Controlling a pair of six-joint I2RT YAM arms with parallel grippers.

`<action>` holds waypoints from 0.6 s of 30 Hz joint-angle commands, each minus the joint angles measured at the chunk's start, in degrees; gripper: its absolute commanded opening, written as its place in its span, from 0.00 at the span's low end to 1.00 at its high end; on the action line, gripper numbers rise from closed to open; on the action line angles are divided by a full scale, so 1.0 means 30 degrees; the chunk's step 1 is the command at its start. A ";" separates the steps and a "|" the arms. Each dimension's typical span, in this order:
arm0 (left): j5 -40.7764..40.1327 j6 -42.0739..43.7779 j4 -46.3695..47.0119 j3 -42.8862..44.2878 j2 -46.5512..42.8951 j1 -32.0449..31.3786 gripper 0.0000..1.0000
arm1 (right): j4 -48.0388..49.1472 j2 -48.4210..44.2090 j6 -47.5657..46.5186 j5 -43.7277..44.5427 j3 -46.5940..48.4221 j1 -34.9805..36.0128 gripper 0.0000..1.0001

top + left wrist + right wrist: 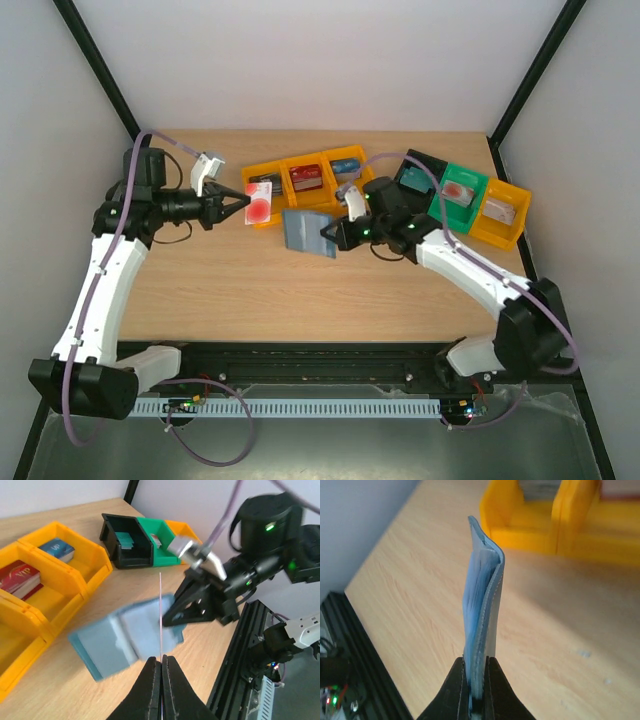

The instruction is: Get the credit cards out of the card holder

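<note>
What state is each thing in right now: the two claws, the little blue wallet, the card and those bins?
left gripper: shut on the credit card.
credit card: out of the holder, pinched by one edge, over the yellow bins' left end.
right gripper: shut on the card holder.
card holder: open, gripped at one edge.
yellow bins: open-topped, cards lying inside.

Open blue card holder, red-white card
</note>
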 commanded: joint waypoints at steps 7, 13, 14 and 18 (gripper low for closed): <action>-0.0395 -0.0101 -0.0225 0.0409 -0.0243 0.0121 0.02 | 0.2280 0.3217 0.0694 -0.7224 -0.1310 0.1736 0.02; -0.0114 -0.0086 -0.0269 0.0239 -0.0369 0.0128 0.02 | -0.0112 0.5437 0.0988 -0.3254 -0.0538 0.1283 0.42; 0.0040 -0.0072 -0.0292 0.0231 -0.0407 0.0128 0.02 | -0.0537 0.5451 0.1341 -0.1754 -0.0458 0.0962 0.50; 0.0859 -0.0073 -0.0327 0.0144 -0.0403 0.0124 0.02 | -0.2190 0.3960 0.2470 0.6289 0.0270 0.0373 0.70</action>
